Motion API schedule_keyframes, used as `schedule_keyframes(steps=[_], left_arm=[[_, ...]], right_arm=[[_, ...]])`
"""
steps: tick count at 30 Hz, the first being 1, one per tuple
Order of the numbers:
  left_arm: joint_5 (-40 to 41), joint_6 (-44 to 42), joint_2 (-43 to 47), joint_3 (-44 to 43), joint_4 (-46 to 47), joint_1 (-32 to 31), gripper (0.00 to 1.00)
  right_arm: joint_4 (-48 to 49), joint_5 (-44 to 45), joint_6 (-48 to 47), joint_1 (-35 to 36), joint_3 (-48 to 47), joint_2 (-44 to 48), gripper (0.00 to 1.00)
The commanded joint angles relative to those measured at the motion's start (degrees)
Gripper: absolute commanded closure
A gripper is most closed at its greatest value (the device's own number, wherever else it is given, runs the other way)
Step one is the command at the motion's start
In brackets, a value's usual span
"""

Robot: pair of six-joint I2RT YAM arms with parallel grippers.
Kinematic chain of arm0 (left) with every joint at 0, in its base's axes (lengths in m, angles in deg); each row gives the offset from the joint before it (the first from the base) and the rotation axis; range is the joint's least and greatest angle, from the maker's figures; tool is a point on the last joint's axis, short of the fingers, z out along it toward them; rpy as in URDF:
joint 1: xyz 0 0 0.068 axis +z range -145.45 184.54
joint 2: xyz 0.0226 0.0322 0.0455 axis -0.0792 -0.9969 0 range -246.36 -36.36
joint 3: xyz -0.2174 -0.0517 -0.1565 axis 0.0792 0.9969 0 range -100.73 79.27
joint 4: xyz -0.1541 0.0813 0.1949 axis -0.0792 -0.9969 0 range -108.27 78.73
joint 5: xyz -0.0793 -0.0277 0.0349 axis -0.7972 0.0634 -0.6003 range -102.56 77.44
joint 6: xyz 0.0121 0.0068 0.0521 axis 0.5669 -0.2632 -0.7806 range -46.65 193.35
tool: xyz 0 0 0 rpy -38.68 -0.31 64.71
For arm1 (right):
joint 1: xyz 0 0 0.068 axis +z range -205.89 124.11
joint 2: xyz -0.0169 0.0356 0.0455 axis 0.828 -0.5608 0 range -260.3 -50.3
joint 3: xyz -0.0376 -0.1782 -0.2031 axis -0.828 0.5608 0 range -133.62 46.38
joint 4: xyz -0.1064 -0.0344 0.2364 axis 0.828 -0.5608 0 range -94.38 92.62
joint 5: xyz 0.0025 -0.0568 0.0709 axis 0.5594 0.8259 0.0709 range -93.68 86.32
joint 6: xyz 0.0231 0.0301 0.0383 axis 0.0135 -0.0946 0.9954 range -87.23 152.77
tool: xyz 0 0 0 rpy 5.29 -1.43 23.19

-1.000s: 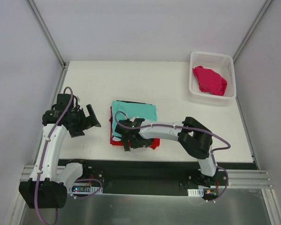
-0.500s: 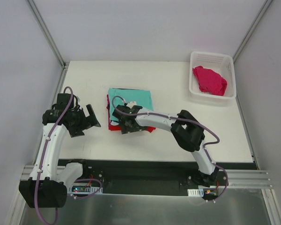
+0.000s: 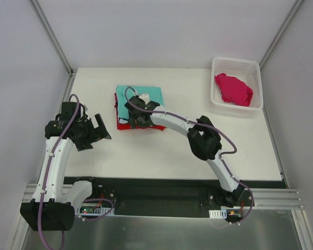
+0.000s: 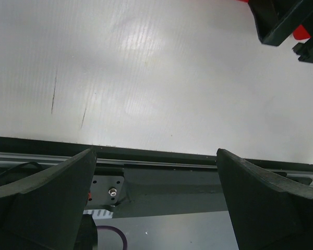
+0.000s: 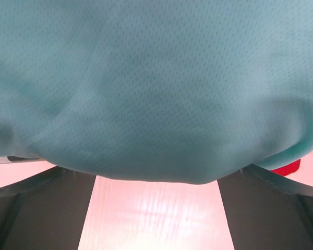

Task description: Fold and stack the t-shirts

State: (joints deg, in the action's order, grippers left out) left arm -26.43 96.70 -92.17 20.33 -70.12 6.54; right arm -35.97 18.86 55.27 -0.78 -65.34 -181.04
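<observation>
Your right gripper [image 3: 135, 112] is sitting spread wide, gripping nothing, with the mint-teal t-shirt [image 3: 151, 92] atop the stack [image 3: 142, 125] lying straight ahead, edge across its jaws. Your left gripper [image 3: 96, 130] is hovering open, farther off.

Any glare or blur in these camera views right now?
Top external: evenly lit and sharp. Left wrist: soft glare patch on the table. Right wrist: the teal shirt fills the frame, slightly soft; the table beneath looks pink-tinted.
</observation>
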Motion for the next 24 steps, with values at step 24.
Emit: schedule_keyframes(steps=[24], left_arm=[[-17.7, 2.3, 0.7, 1.9, 12.3, -0.2, 0.01]], right_arm=[[9.2, -14.6, -1.3, -5.7, 24.3, 31.5, 0.04]])
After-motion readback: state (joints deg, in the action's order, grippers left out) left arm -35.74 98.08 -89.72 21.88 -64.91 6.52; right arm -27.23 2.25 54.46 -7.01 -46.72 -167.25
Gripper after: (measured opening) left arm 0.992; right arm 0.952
